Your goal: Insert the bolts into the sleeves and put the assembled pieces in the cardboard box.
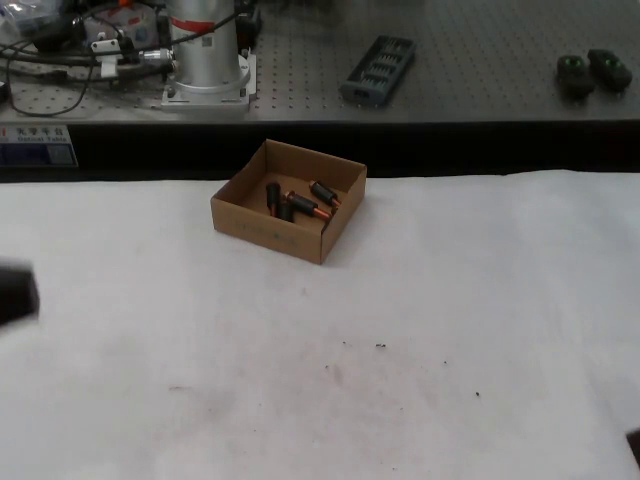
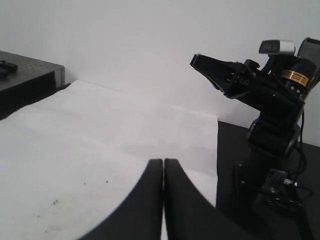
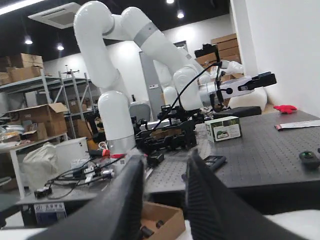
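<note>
White paper is covering the worktop (image 1: pixel 480 300), with an open brown cardboard box (image 1: pixel 265 232) sitting far of centre. Nearer, the left end effector (image 2: pixel 163 161) is hanging pinched together, empty; the right end effector (image 3: pixel 165 156) is hanging narrowly parted, empty. Several black-and-orange assembled pieces (image 1: pixel 301 203) are lying inside the box.

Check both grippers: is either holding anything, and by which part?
Nothing is held. The left gripper is shut with nothing between its fingers, and the right gripper is open and empty. The assembled pieces lie in the cardboard box.
</note>
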{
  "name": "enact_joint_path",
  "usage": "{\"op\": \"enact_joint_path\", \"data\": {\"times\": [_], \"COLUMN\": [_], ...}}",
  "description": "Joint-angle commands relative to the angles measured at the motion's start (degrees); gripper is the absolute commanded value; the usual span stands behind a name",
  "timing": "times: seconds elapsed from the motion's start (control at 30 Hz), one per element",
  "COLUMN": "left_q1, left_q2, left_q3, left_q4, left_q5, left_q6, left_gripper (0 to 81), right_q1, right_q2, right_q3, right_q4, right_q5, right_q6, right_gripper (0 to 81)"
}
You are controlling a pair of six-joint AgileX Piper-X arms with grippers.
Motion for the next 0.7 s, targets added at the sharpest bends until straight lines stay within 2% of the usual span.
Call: {"op": "enact_joint_path", "data": {"times": [0.0,0.13,0.23,0.3,0.5,0.57,0.67], "left_q1": [1.9,1.9,1.9,1.9,1.9,1.9,1.9], "left_q2": [-6.8,-10.6,-12.5,-13.4,-13.7,-13.7,-13.3], "left_q3": [13.7,22.1,26.9,29.1,28.8,28.8,28.8], "left_q4": [7.9,7.9,7.9,7.9,7.9,7.9,6.6], "left_q5": [1.1,1.1,1.1,1.1,1.1,1.1,1.1], "left_q6": [12.2,16.3,17.4,18.0,16.9,16.9,16.9], "left_gripper": [0.6,0.6,0.6,0.6,0.6,0.6,0.6], "right_q1": [0.8,5.6,6.4,6.4,6.3,5.8,4.9], "right_q2": [-2.1,-11.9,-17.8,-20.9,-25.6,-25.6,-25.6], "right_q3": [-0.8,-7.7,-13.6,-15.7,-16.4,-16.5,-16.5], "right_q4": [3.5,31.3,47.6,53.2,54.9,55.0,57.4], "right_q5": [1.3,1.4,1.6,3.4,11.5,11.8,12.0], "right_q6": [0.7,8.4,13.6,15.7,14.3,10.3,9.3], "right_gripper": [22.9,22.9,22.9,22.9,22.9,22.9,22.9]}}
